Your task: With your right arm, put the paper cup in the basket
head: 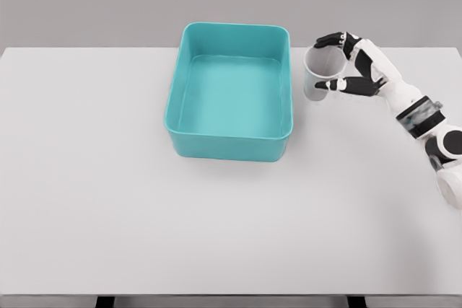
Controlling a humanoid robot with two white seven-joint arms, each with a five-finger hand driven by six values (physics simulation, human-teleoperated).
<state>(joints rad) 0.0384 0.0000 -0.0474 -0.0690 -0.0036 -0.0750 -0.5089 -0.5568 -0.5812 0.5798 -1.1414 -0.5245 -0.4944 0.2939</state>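
Note:
A white paper cup (318, 73) stands upright just right of the teal basket (229, 142), close to its right wall. My right hand (333, 63) reaches in from the right and wraps the cup, with black fingertips (328, 40) curled over its far rim and the thumb (333, 85) along its near side. The basket is a rectangular tub with nothing inside, sitting at the table's middle back. The cup's opening faces up and slightly toward me. My left arm does not show.
The white table (108, 200) spreads wide to the left and in front of the basket. My right forearm (419, 117) crosses the table's right side. A grey wall lies behind.

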